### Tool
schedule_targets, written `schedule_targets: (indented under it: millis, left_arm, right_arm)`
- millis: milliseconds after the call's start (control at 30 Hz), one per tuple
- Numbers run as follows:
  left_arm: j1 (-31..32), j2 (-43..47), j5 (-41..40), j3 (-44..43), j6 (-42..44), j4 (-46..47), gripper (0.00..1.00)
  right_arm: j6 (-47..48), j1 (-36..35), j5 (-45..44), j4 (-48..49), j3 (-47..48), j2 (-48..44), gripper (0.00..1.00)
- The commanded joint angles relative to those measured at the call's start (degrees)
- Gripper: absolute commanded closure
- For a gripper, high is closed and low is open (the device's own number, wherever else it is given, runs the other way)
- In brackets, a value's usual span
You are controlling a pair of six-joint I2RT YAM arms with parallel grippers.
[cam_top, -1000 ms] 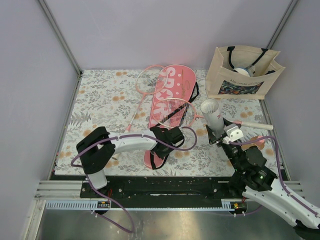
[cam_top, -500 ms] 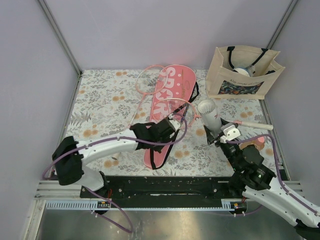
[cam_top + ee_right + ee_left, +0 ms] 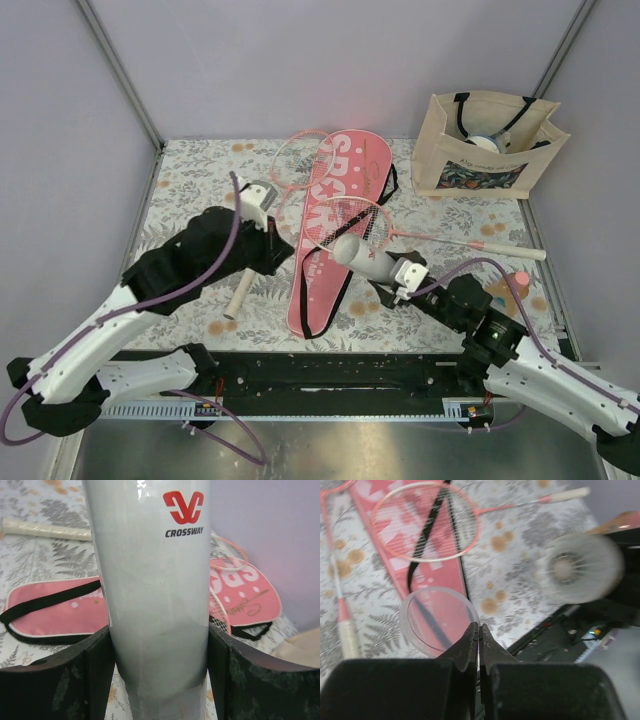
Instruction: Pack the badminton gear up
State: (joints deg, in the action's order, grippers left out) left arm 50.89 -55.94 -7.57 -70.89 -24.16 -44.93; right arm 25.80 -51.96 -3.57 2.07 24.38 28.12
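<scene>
- Top view: the right gripper point(image 3: 388, 279) is clamped around the white tube point(image 3: 362, 256), holding it tilted above the near part of the pink racket cover point(image 3: 345, 185), which lies on the tabletop point(image 3: 195, 190). One racket point(image 3: 345, 222) rests with its head on the cover. The other racket point(image 3: 238, 296) lies to the left. Their thin frames and strings look delicate, so the handle is the safest hold. The cover looks soft and floppy.
- Left wrist view: the left gripper point(image 3: 479, 634) has its jaws pressed together, apparently pinching the rim of a clear cap point(image 3: 439, 621). The cap looks thin, light and slick, and may twist in so narrow a hold.
- Right wrist view: the jaws sit on either side of the tube's mid-body. It looks stiff, light and glossy, so a hold across the middle suits it, though a hard squeeze could dent it.
</scene>
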Motion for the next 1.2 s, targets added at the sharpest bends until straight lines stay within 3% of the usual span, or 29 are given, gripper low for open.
schedule_targets:
  millis: [0,367,1167]
  left_arm:
    - [-0.01,3.47,13.18,-2.06,-1.33,4.23,1.0]
    - [-0.09,4.88,27.6,3.04,-1.76,12.84,1.0]
    - [-0.18,2.15,29.02,6.73,0.17,15.13,1.0]
  right_arm:
    - [3.03,0.02,10.96,1.36,4.27,6.32,0.41]
    - [3.29,-0.86,13.5,3.2,6.38,11.96,0.4]
    - [3.64,-1.82,17.2,4.7,5.15,10.9,0.39]
